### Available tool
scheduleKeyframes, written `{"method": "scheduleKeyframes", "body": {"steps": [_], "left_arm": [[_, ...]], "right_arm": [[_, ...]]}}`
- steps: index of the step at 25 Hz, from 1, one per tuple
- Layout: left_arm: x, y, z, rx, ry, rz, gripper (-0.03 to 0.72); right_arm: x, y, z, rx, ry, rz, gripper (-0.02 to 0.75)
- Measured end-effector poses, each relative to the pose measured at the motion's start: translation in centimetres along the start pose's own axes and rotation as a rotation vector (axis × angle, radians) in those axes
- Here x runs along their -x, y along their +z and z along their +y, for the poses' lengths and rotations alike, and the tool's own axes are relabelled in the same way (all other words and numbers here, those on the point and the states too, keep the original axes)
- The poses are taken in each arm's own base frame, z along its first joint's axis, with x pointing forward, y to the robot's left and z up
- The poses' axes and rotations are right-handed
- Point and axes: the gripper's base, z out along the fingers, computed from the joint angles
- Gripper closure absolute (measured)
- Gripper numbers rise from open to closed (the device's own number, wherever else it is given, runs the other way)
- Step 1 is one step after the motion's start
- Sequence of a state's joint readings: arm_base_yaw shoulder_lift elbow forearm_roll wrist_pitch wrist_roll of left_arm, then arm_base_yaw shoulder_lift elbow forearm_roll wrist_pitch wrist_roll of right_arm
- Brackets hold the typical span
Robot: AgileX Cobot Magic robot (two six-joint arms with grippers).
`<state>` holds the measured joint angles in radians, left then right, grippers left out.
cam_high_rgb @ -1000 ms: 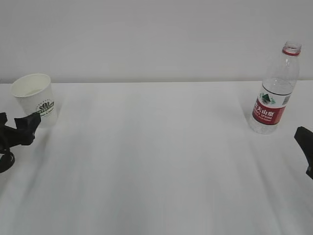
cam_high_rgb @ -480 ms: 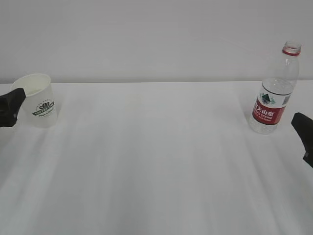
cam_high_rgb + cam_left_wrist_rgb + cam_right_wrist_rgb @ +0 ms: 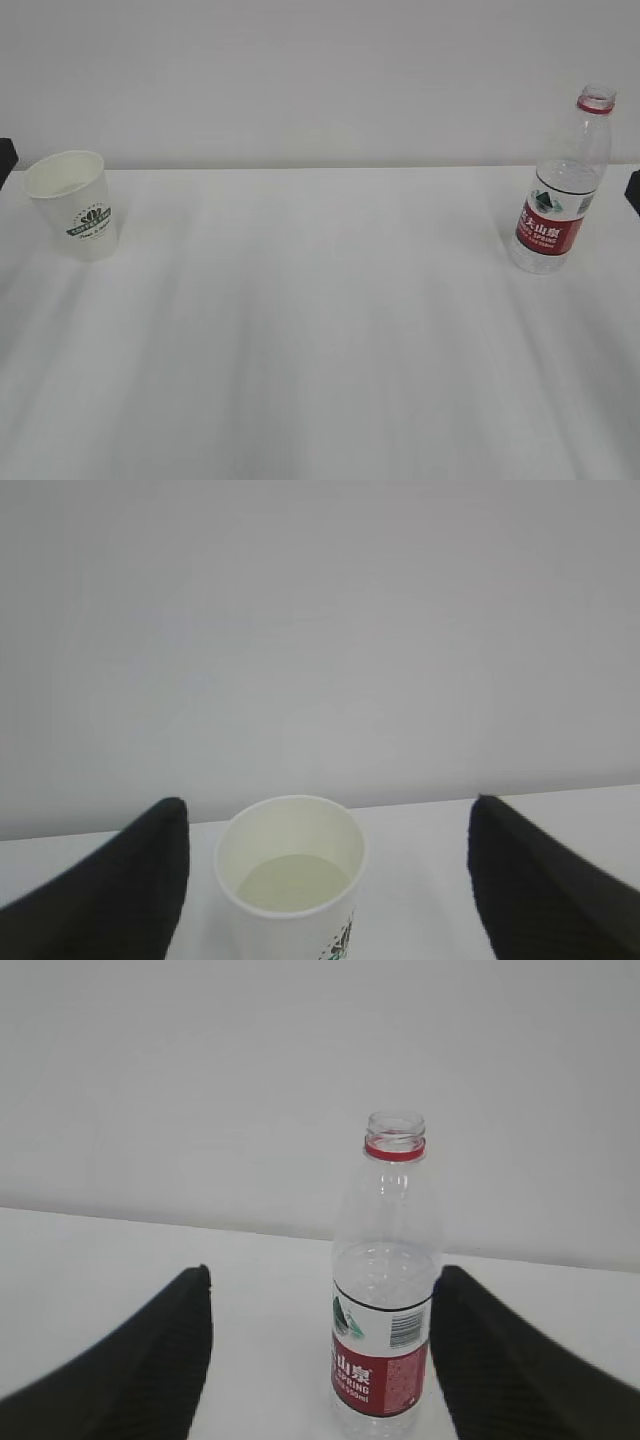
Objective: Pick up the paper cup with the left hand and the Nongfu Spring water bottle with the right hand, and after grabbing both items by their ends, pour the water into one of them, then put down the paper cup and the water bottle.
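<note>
The paper cup (image 3: 291, 875), lower centre, holds water (image 3: 291, 882) between the spread, empty left gripper (image 3: 325, 880). The right gripper (image 3: 322, 1360), also spread and empty, frames the uncapped Nongfu Spring water bottle (image 3: 387, 1290); a clumsy nudge could spill either.

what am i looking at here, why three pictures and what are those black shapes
It is one moment seen by three cameras on a two-armed robot. The wide picture looks across a white table. On it stand a small white paper cup with a green logo and a clear uncapped plastic bottle with a red label. The other two cameras sit on the wrists. The black shapes are each pincer's fingers: the left pincer frames the cup, which holds a pale pool of water, the right pincer frames the bottle. Both are open, holding nothing.
</note>
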<state>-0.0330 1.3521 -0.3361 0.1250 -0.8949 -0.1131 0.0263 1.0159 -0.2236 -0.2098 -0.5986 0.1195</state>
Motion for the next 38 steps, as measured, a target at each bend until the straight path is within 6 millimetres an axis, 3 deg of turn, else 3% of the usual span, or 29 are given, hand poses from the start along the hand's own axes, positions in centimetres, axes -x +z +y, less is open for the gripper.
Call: {"method": "scheduleKeyframes", "body": {"steps": [10, 21, 27, 33, 38], "left_arm": [[3.3, -2.9, -0.5, -0.007, 0.05, -0.04, 0.066], [6.9, -9.4, -0.8, 0.044, 0.102, -0.067, 0.084], [8.6, -12.2, -0.7, 0.092, 0.106, -0.027, 0.095], [8.6, -13.7, -0.6, 0.115, 0.104, 0.012, 0.097], [7.8, -14.4, -0.9, 0.09, 0.104, 0.103, 0.097]], "right_arm": [[1.8, -3.5, -0.1, -0.045, -0.032, -0.015, 0.223], [4.6, -7.4, -0.5, -0.124, -0.017, 0.004, 0.189], [4.5, -8.5, -0.6, -0.144, -0.019, 0.035, 0.188], [4.2, -8.7, -0.6, -0.149, 0.001, 0.072, 0.188], [4.8, -10.1, -0.6, -0.163, 0.001, 0.05, 0.188]]}}
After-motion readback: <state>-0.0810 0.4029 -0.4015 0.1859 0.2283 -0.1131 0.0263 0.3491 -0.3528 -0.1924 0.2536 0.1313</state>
